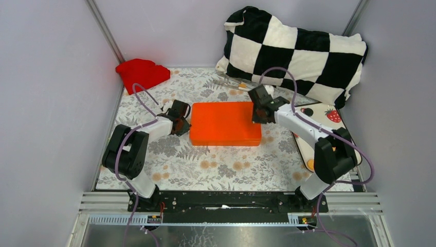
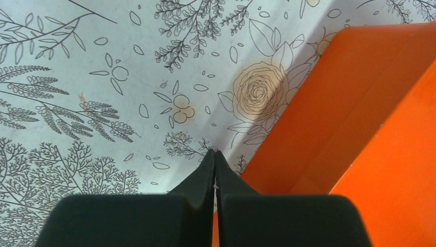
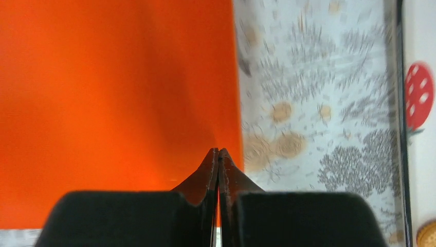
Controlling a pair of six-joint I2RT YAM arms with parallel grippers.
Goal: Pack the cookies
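Observation:
A closed orange box (image 1: 225, 123) lies flat in the middle of the floral cloth. My left gripper (image 1: 181, 119) is shut and empty, its tips low at the box's left side; in the left wrist view the gripper (image 2: 214, 153) sits just left of the box wall (image 2: 329, 123). My right gripper (image 1: 259, 110) is shut and empty over the middle of the box's right edge; in the right wrist view the gripper (image 3: 218, 151) is above the lid's right edge (image 3: 118, 92). One golden cookie (image 1: 310, 164) shows on the tray behind my right arm, and its edge shows in the right wrist view (image 3: 428, 234). A dark round cookie also shows on the tray.
A white tray (image 1: 324, 122) with red strawberry prints (image 1: 333, 115) lies at the right, partly under my right arm. A black-and-white checked pillow (image 1: 298, 51) fills the back right. A red cloth (image 1: 141, 73) lies at the back left. Grey walls close in on three sides.

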